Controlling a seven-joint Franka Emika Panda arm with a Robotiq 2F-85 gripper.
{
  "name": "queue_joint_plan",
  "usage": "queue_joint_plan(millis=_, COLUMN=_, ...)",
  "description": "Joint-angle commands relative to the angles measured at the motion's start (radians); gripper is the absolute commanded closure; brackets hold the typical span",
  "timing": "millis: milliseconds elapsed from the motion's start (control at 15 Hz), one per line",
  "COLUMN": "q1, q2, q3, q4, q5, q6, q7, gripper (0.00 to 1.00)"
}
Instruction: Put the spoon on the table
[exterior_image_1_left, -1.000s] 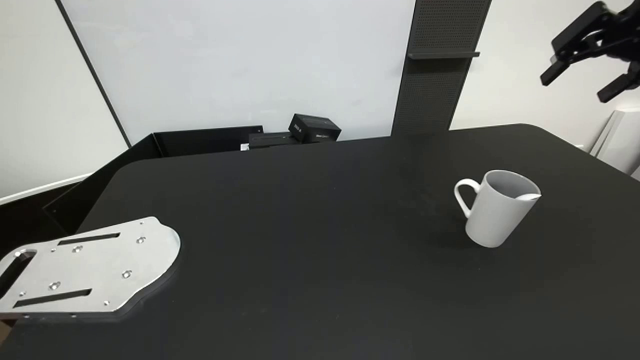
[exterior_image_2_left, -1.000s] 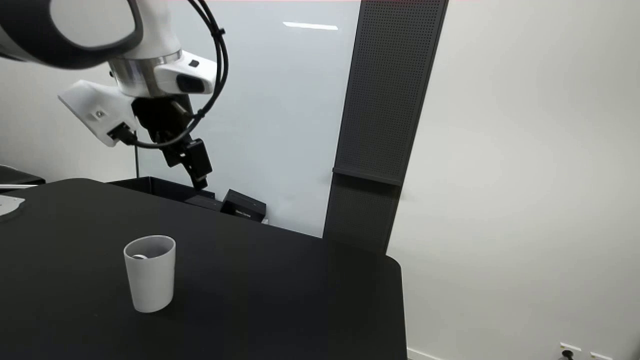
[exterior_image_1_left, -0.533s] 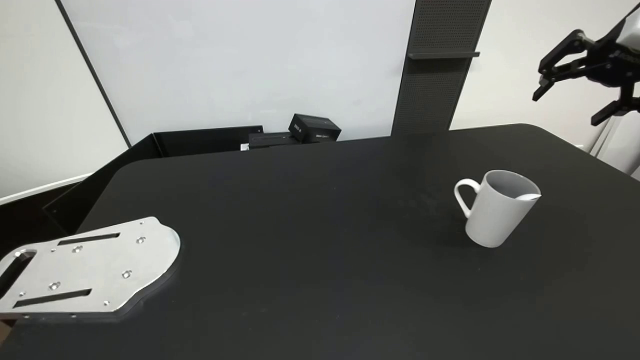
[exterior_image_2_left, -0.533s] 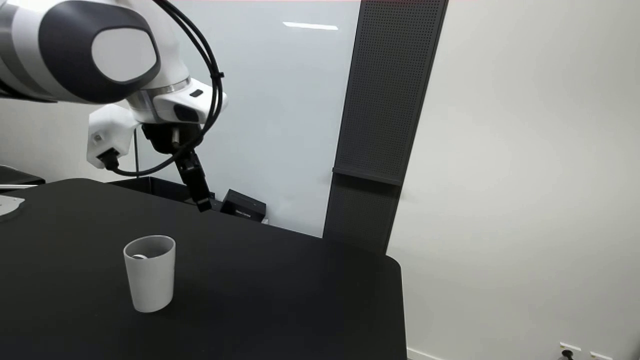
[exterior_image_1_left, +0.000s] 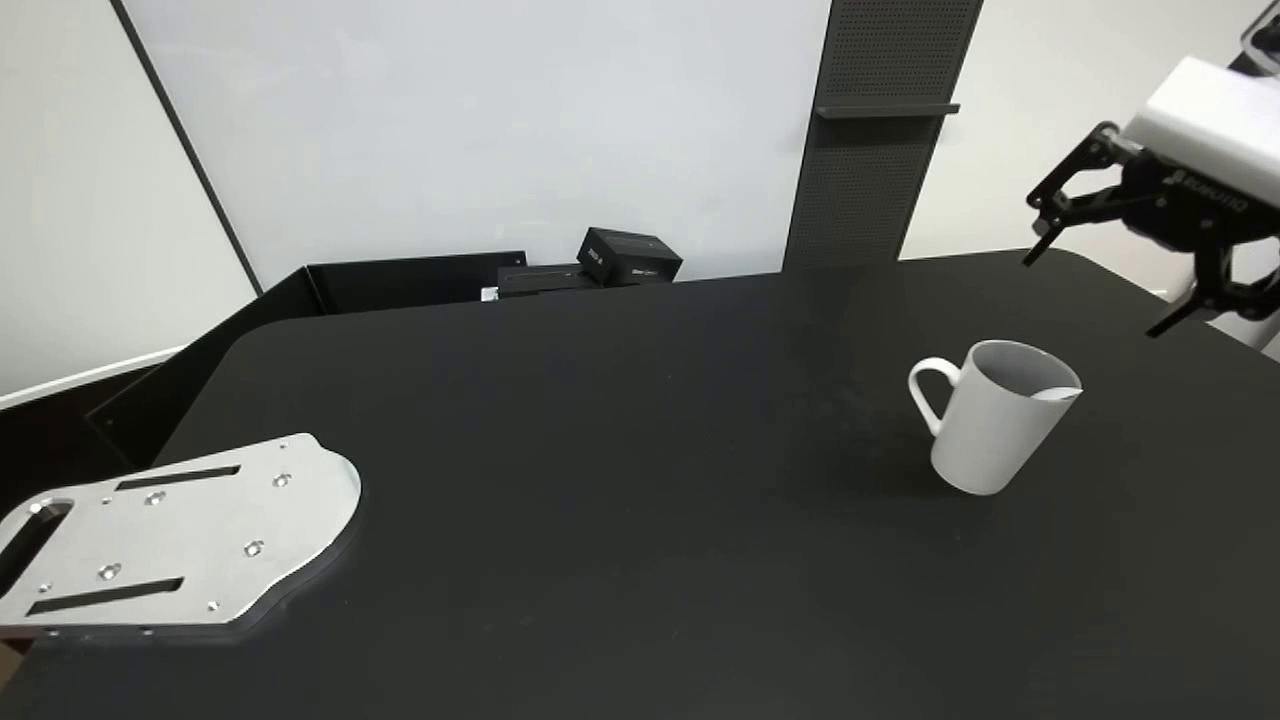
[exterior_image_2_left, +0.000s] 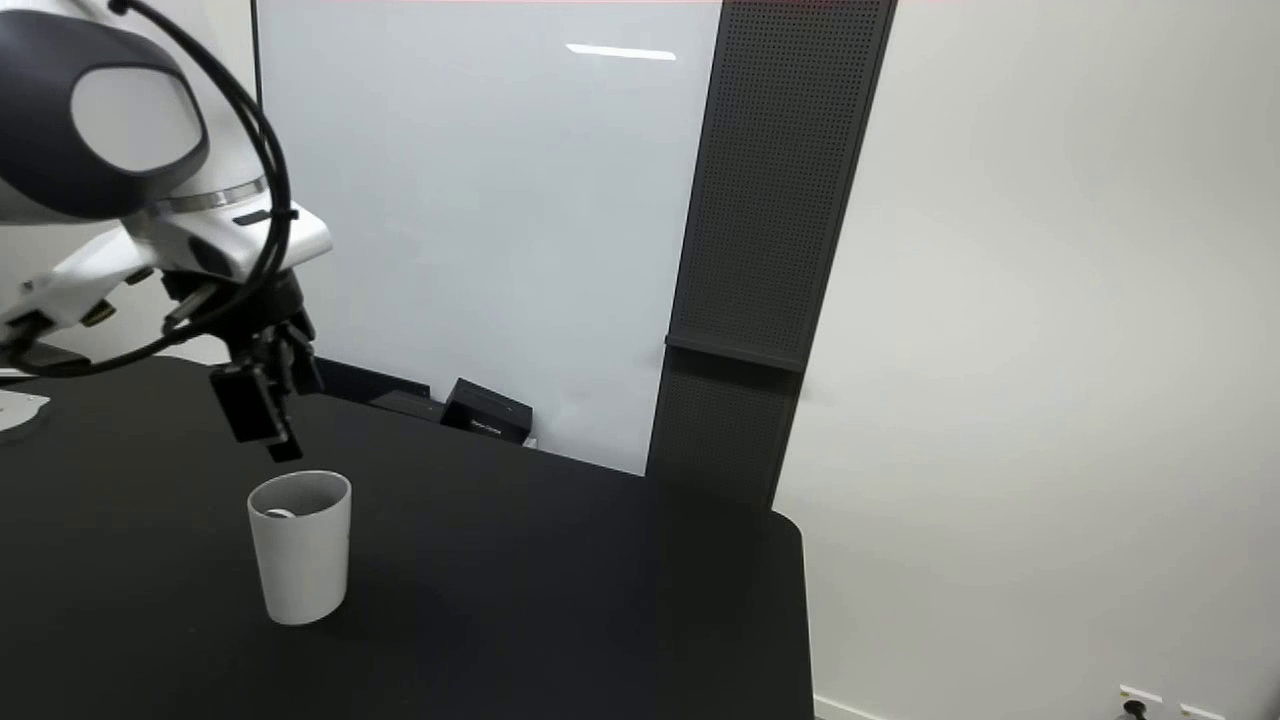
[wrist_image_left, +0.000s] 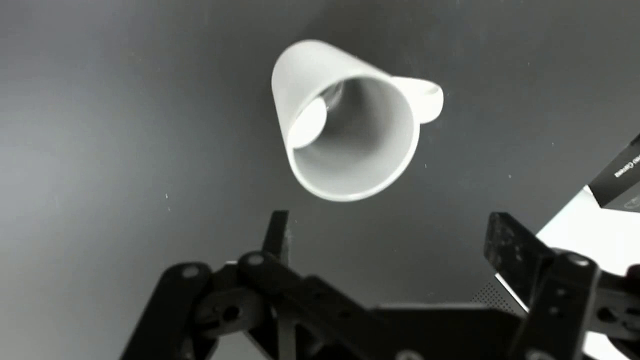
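A white spoon lies inside a white mug (exterior_image_1_left: 985, 440); its pale end (exterior_image_1_left: 1057, 394) shows at the rim in an exterior view, and it also shows in an exterior view (exterior_image_2_left: 280, 513) and in the wrist view (wrist_image_left: 309, 123). The rest of the spoon is hidden in the mug. The mug stands on the matte black table (exterior_image_1_left: 600, 500). My gripper (exterior_image_1_left: 1089, 298) is open and empty, above and apart from the mug. In the wrist view the fingertips (wrist_image_left: 390, 218) are wide apart, with the mug just beyond them.
A flat white metal plate (exterior_image_1_left: 200, 520) with slots lies at the table's far side from the mug. Black boxes (exterior_image_1_left: 630, 257) sit past the back edge; one box (wrist_image_left: 620, 177) shows in the wrist view. A dark perforated panel (exterior_image_2_left: 770, 220) stands at the wall.
My gripper has moved lower and closer to the mug, and its wrist has turned. It stays open. The mug and the spoon have not moved.
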Motion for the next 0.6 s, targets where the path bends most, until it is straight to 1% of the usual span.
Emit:
queue_joint_plan(millis=0, q1=0.034, q2=-0.023, q3=0.073, q4=-0.049, q5=-0.047, q6=-0.028, q7=0.217, gripper=0.0)
queue_joint_plan(millis=67, q1=0.051, q2=-0.021, q3=0.084, q4=-0.056, q5=-0.02, q6=-0.024, q7=0.217, gripper=0.0)
queue_joint_plan(millis=133, q1=0.072, q2=-0.014, q3=0.086, q4=-0.069, q5=0.038, q6=0.01, q7=0.178, gripper=0.0)
queue_joint_plan(millis=200, q1=0.055, q2=0.001, q3=0.073, q4=-0.039, q5=-0.002, q6=-0.013, q7=0.155, gripper=0.0)
queue_joint_plan(millis=333, q1=0.077, q2=0.001, q3=0.081, q4=-0.049, q5=0.024, q6=-0.006, q7=0.155, gripper=0.0)
queue_joint_plan(millis=533, q1=0.077, q2=0.001, q3=0.081, q4=-0.051, q5=0.03, q6=-0.005, q7=0.155, gripper=0.0)
